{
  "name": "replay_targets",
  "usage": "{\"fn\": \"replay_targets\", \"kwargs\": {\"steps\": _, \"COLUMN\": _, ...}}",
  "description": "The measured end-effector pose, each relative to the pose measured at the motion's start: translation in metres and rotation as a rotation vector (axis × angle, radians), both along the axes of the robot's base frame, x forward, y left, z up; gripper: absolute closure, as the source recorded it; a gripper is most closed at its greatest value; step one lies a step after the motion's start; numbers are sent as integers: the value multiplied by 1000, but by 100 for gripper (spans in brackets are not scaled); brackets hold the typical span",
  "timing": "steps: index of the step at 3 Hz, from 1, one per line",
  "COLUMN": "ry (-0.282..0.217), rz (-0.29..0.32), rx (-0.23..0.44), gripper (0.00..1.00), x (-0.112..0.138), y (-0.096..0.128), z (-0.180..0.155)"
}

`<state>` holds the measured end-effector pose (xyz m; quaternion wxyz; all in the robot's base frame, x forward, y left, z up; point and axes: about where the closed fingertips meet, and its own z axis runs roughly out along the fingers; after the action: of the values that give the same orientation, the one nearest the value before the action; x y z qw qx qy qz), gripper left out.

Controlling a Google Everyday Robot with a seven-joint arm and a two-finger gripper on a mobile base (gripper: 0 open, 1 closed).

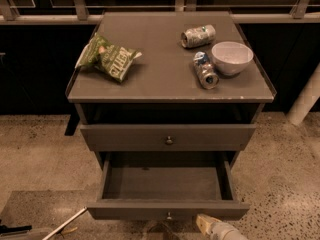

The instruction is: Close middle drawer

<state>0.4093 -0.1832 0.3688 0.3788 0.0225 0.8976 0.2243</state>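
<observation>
The grey cabinet (170, 86) has one drawer pulled far out: the middle drawer (167, 184), a shallow wide box that shows an empty inside. Its flat front (125, 210) carries a small round knob (169, 215). Above it, the upper drawer front (125, 136) with its own knob (169, 140) stands nearly shut. The lowest drawer is hidden under the open one. My gripper (214, 228) shows only as a pale tip at the bottom edge, just in front of the open drawer's front and right of its knob.
On the cabinet top lie a green chip bag (109, 58), two tipped cans (198, 36) (205, 70) and a white bowl (232, 57). A white pole (306, 103) stands at the right. A pale stick (65, 224) lies on the speckled floor at the bottom left.
</observation>
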Motion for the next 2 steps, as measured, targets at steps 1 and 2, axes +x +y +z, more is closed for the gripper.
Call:
{"fn": "replay_targets", "kwargs": {"steps": 1, "ry": 0, "rz": 0, "rx": 0, "gripper": 100, "x": 0, "y": 0, "z": 0}}
{"fn": "replay_targets", "kwargs": {"steps": 2, "ry": -38, "rz": 8, "rx": -2, "gripper": 100, "x": 29, "y": -5, "z": 3}}
